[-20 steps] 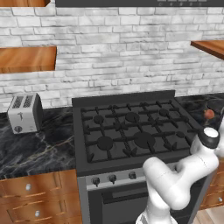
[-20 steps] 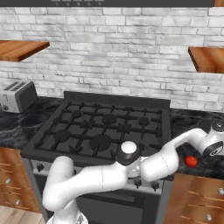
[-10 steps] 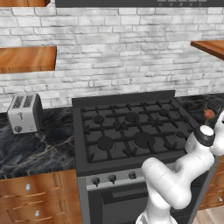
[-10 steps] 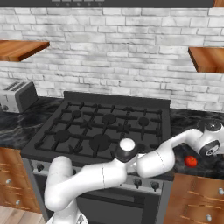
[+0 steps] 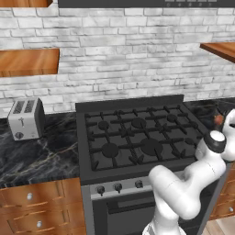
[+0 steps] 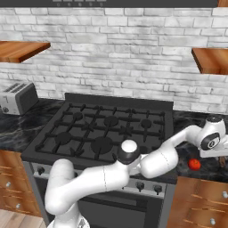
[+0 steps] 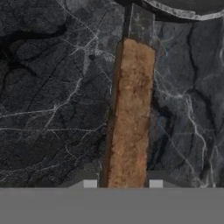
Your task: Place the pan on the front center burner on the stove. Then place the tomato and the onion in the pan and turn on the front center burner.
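Pan [image 7: 131, 113] handle lies between gripper [image 7: 120, 183] fingertips

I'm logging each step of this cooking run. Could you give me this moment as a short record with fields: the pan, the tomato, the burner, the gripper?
pan: its brown wooden handle lies on the black marble counter; the dark rim shows at the top of the hand view
gripper: gripper straddles the handle, one of the fingers on each side; full closure not clear
tomato: tomato on the counter right of the stove, beside the arm's wrist
front center burner: front center burner bare, no pan on it yet
toaster: toaster on the counter left of the stove
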Robot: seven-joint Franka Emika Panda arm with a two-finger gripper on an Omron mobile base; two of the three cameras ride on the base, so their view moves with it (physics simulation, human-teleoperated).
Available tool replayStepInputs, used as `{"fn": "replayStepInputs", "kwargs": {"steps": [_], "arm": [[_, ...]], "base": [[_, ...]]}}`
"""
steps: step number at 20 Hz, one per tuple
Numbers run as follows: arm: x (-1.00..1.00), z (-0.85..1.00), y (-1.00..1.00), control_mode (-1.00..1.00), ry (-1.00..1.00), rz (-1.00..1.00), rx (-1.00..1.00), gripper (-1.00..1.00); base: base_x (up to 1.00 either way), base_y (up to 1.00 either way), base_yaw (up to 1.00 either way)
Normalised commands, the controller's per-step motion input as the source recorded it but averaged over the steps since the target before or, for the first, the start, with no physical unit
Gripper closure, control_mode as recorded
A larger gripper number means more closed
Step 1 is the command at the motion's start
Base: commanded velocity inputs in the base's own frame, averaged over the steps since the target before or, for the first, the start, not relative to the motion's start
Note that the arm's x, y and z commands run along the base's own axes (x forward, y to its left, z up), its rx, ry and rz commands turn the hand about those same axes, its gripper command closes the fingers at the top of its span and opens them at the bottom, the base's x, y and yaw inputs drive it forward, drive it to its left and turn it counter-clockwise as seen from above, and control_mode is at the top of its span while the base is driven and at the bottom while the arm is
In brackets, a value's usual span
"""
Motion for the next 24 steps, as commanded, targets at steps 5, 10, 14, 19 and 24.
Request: {"fn": "replayStepInputs", "kwargs": {"steps": [5,10,14,19,24], "arm": [[-0.33,0.50,0.00,-1.00,0.01,0.00,0.22,1.00],[-0.20,0.77,0.00,-1.00,-0.06,0.00,0.12,1.00],[-0.21,0.77,0.05,-1.00,-0.10,0.00,0.08,1.00],[-0.27,0.69,0.34,-1.00,-0.07,0.00,0.04,1.00],[-0.36,0.45,0.73,-1.00,-0.01,0.00,0.00,1.00]], "base": [[0.00,0.00,0.00],[0.00,0.00,0.00],[0.00,0.00,0.00],[0.00,0.00,0.00],[0.00,0.00,0.00]]}}
